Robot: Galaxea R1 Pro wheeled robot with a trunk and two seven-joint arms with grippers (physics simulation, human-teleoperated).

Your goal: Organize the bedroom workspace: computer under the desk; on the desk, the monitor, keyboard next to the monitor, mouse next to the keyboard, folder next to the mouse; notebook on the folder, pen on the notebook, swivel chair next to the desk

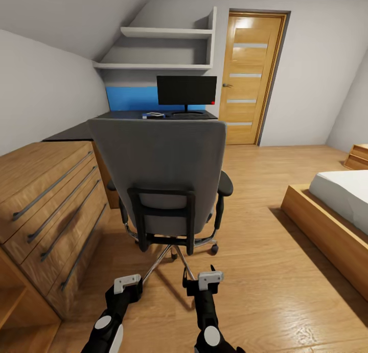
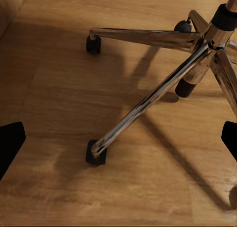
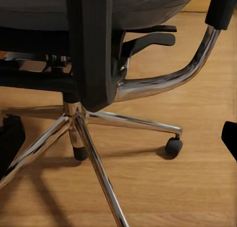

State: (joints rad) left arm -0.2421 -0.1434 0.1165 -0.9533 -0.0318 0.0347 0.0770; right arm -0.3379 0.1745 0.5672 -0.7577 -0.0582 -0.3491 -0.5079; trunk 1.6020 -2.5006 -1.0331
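The grey swivel chair (image 1: 159, 158) stands with its back to me, between me and the desk (image 1: 76, 132). On the desk the black monitor (image 1: 186, 90) stands upright, with the keyboard (image 1: 190, 115) in front of it. A small white-and-blue item (image 1: 153, 115) lies left of the keyboard; I cannot tell what it is. The backrest hides the seat and the folder. The computer, mouse, notebook and pen are out of view. My left gripper (image 1: 128, 286) and right gripper (image 1: 204, 284) hang open low behind the chair's chrome base (image 2: 148, 103) (image 3: 94, 153), holding nothing.
A light wooden drawer unit (image 1: 46, 199) runs along the left, close to the chair. A bed (image 1: 337, 215) on a wooden frame sits at the right. Open wood floor (image 1: 255, 271) lies between them. A wooden door (image 1: 253, 76) is right of the desk.
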